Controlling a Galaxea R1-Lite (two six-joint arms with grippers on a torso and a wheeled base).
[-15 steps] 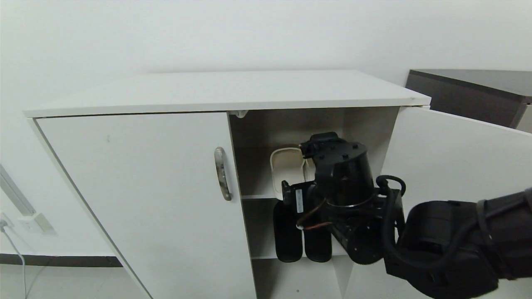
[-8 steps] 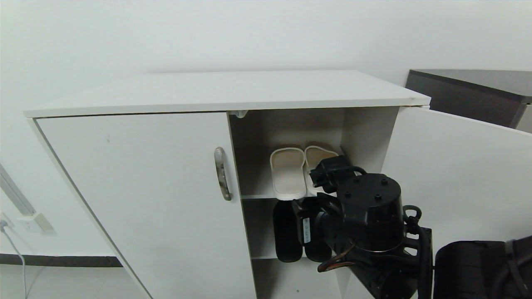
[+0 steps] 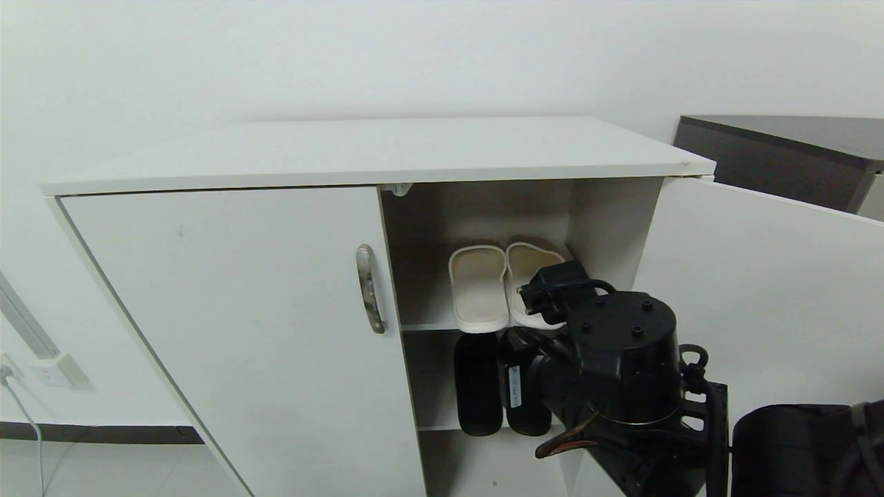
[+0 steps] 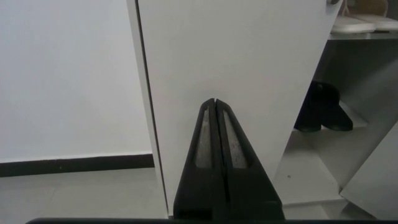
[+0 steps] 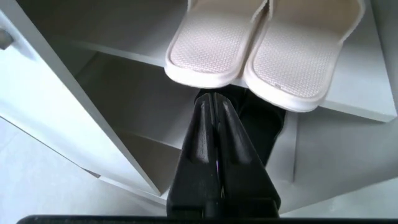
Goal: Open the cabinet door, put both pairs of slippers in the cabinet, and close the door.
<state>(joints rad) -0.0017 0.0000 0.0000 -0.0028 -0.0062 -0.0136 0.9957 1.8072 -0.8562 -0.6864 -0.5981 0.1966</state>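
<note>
Cream slippers (image 3: 479,286) are sitting on the upper shelf of the cabinet (image 3: 387,155) at frame centre, black slippers (image 3: 478,386) just below, so both pairs look stowed. The right gripper (image 5: 214,98) and left gripper (image 4: 215,102) are hanging clenched and empty, leaving the open door (image 3: 760,276) at right ready for closing.
</note>
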